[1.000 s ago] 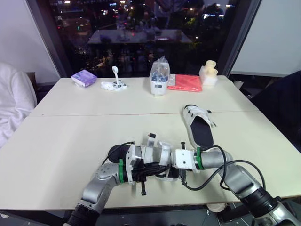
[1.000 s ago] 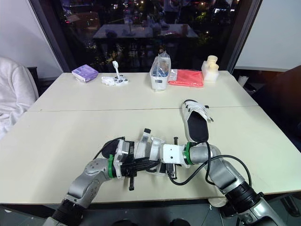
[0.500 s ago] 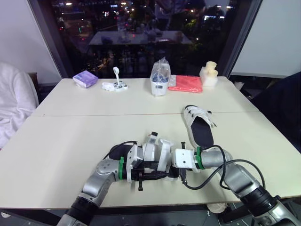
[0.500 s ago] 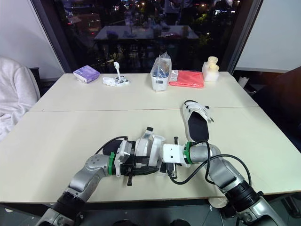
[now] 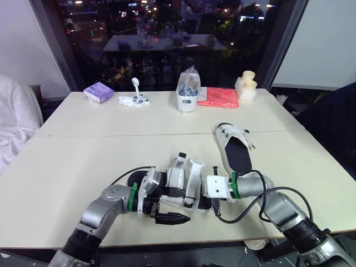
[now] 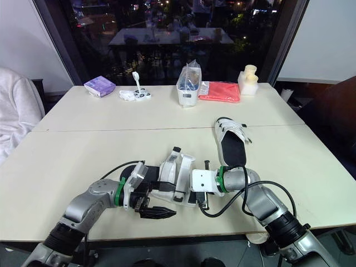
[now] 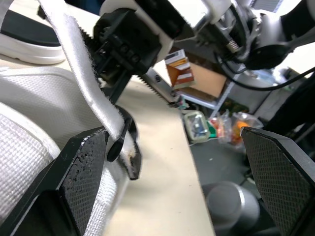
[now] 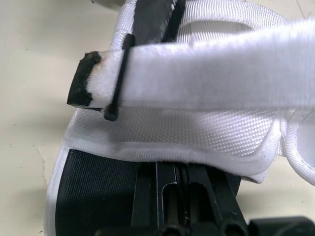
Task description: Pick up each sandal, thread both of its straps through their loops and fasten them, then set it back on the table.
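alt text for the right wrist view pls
Close-up of a white strap running across a white sandal, with a thin black loop around it near its dark tip. The sandal has a black insole, and a pale table lies behind it.

Near the front edge of the counter [image 5: 72,156] is the near sandal [image 5: 186,181]. Behind it, to its right, lies the second sandal [image 5: 235,148]. Far behind it stands a bagged container [image 5: 188,93], with a cloth [image 5: 219,98] and stacked tubs [image 5: 246,88] further right, and a small gadget [image 5: 134,100] and a packet [image 5: 99,92] further left.
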Robot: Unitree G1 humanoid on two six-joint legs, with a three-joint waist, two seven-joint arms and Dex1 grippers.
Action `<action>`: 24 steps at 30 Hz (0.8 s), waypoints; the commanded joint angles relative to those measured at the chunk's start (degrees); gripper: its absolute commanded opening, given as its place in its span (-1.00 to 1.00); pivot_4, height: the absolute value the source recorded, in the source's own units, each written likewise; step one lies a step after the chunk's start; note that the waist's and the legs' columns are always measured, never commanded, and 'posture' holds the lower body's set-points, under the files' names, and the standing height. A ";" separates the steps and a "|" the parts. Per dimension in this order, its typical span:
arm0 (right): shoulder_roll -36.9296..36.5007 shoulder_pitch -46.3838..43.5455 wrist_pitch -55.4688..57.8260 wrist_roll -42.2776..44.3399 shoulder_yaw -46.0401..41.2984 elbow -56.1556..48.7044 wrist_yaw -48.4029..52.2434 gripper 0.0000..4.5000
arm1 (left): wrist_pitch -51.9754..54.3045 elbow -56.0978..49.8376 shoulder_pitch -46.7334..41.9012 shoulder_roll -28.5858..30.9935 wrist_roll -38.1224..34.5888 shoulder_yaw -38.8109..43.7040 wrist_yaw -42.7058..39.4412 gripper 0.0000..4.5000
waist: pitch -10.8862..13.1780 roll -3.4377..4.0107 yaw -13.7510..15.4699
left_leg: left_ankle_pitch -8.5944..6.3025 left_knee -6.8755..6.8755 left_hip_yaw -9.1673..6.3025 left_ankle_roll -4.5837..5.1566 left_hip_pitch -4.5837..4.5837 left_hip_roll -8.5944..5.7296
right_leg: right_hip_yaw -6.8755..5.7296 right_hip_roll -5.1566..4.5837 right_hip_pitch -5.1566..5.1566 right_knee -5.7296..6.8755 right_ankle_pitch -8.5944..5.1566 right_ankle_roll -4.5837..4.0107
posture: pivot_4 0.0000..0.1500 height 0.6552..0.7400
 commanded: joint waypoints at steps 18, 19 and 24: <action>-0.11 -1.17 -0.19 -2.50 0.38 3.80 -0.74 -1.00 | 4.74 7.13 -11.31 -6.51 -0.65 2.63 5.67 0.97 | 0.04 -0.05 0.05 | 0.01 0.06 -0.03 0.02 -0.18 -0.02 | 0.00 0.09 -0.08 -0.01 0.02 -0.01 | 1.00 1.00; -0.07 -1.24 -0.19 -2.53 0.37 3.87 -0.79 -1.00 | 4.68 7.53 -11.66 -7.13 -0.37 2.49 5.85 0.97 | 0.04 -0.05 0.04 | 0.01 0.06 -0.03 0.02 -0.18 -0.02 | 0.00 0.09 -0.08 -0.01 0.02 -0.01 | 1.00 1.00; -0.02 -1.36 -0.21 -2.62 0.30 3.98 -0.94 -1.00 | 4.45 9.13 -12.56 -8.62 0.50 2.55 5.86 0.59 | 0.04 -0.05 0.08 | 0.01 0.07 -0.03 0.02 -0.18 -0.02 | -0.01 0.09 -0.07 -0.01 0.15 -0.21 | 1.00 1.00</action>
